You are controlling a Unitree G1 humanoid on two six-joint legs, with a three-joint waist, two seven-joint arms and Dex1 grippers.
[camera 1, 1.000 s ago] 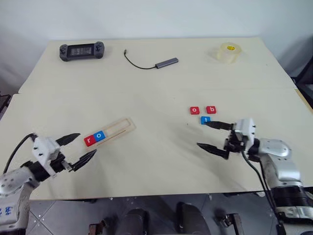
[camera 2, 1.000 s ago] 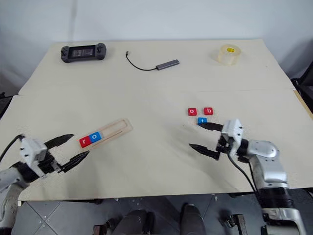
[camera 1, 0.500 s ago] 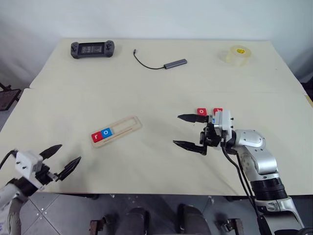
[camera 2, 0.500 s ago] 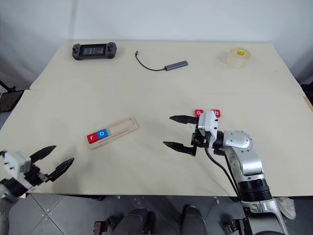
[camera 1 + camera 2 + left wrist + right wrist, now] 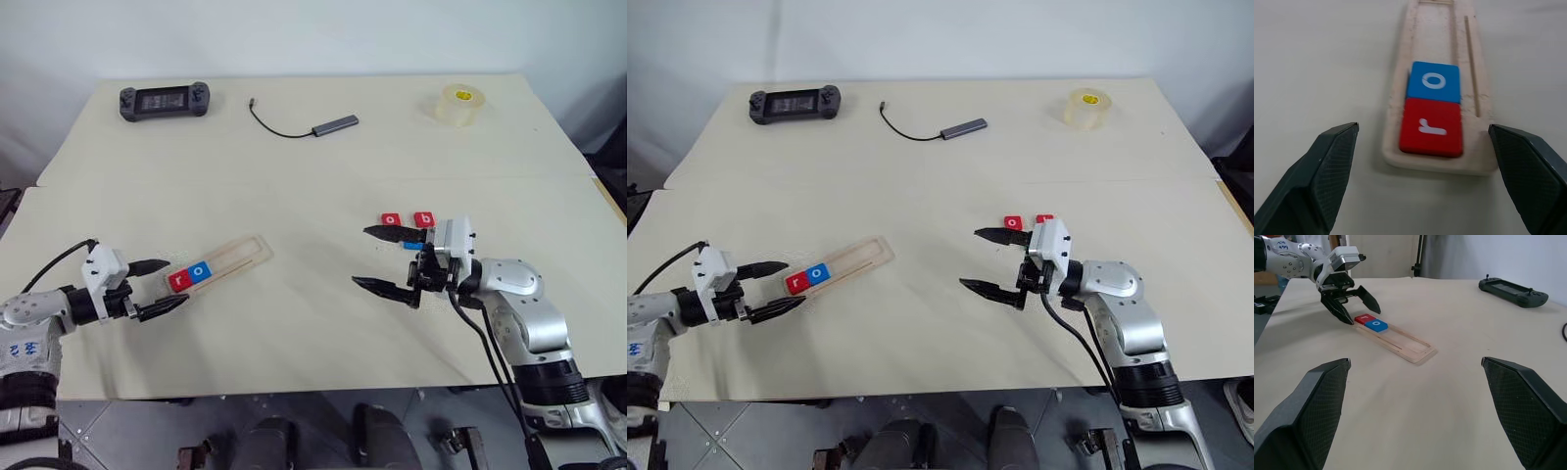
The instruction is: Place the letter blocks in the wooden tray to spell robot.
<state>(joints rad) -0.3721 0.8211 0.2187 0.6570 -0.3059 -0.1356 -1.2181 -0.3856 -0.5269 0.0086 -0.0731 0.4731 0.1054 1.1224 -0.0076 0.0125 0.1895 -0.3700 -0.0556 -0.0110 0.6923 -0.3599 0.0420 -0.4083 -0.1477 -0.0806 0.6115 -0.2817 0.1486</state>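
Note:
The wooden tray [image 5: 245,253] lies slanted on the left half of the table. It holds a red r block [image 5: 179,281] and a blue o block [image 5: 200,271] at its near-left end. My left gripper [image 5: 177,283] is open, its two fingers straddling that end close to the r block [image 5: 1431,127]. A red o block [image 5: 391,219], a red b block [image 5: 423,219] and a partly hidden blue block [image 5: 412,246] lie right of centre. My right gripper [image 5: 360,257] is open and empty just left of them, pointing toward the tray [image 5: 1410,345].
A black game controller [image 5: 164,100], a grey USB hub with cable [image 5: 333,124] and a roll of clear tape [image 5: 458,104] lie along the far side of the table. A seam crosses the table's middle. Bare tabletop separates the tray from the loose blocks.
My left gripper has come down and shifted slightly at the tray's near end. My right gripper has shifted left, from beside the loose blocks to just past them.

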